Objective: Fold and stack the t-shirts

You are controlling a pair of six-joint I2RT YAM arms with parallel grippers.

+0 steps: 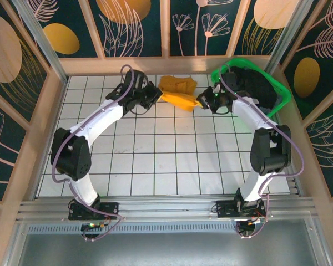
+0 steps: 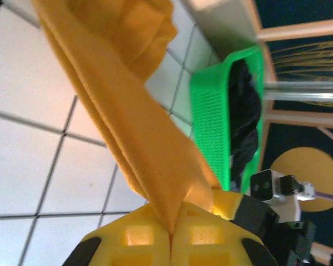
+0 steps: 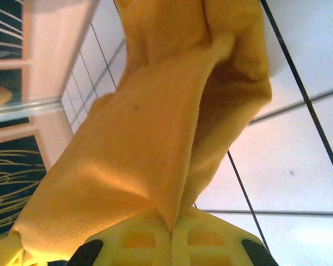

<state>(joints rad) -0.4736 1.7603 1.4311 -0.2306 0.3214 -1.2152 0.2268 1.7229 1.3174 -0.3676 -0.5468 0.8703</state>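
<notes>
The orange shirt (image 1: 177,91) sits bunched at the far middle of the white tiled table (image 1: 155,160), with one part lifted and strung between the two arms. The left gripper (image 2: 171,230) has its yellow fingers pinched together on a folded edge of the cloth. The right gripper (image 3: 172,227) is clamped the same way on another edge. Holding it at two points like this looks meant to pull the crumpled cloth taut and open it out, so it can be laid flat for folding. No fold looks made yet.

To the right, in the far corner, stands the green basket (image 1: 277,91) with dark cloth (image 1: 255,86) heaped inside. It is near the right arm and apart from the shirt.

Which parts of the shirt are gripped is hard to tell. Sleeves, collar and hem are lost in the folds, and both wrist views cut the cloth off at the top. Whether the dark heap holds more shirts cannot be made out either.
</notes>
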